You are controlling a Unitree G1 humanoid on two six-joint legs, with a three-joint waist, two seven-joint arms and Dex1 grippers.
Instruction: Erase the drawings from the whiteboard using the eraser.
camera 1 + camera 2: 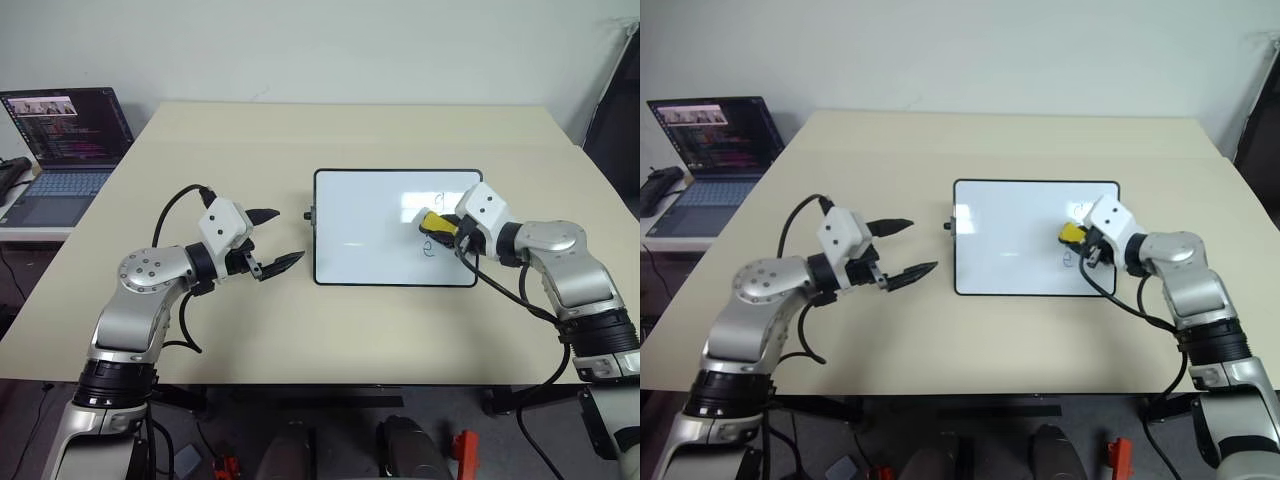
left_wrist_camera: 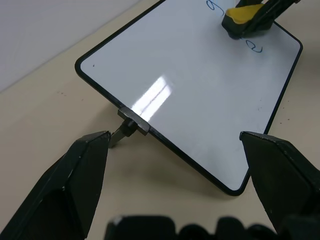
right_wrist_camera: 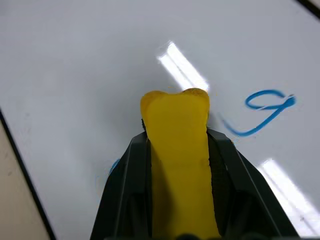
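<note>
We see the whiteboard [image 1: 380, 228] lying flat on the tabletop [image 1: 300, 140]. Our right gripper [image 1: 437, 227] is clamped on the eraser [image 1: 436, 222], which sits over the board's right part, among the drawings [image 3: 265, 111]: a blue "g" lies just beyond the eraser and an "e" just nearer than it. Whether the eraser touches the board we cannot tell. Our left gripper [image 1: 280, 240] hovers off the whiteboard's left edge, jaws spread wide and holding nothing, facing the small knob [image 2: 131, 125] there. A laptop [image 1: 62, 150] stands well left of the whiteboard.
</note>
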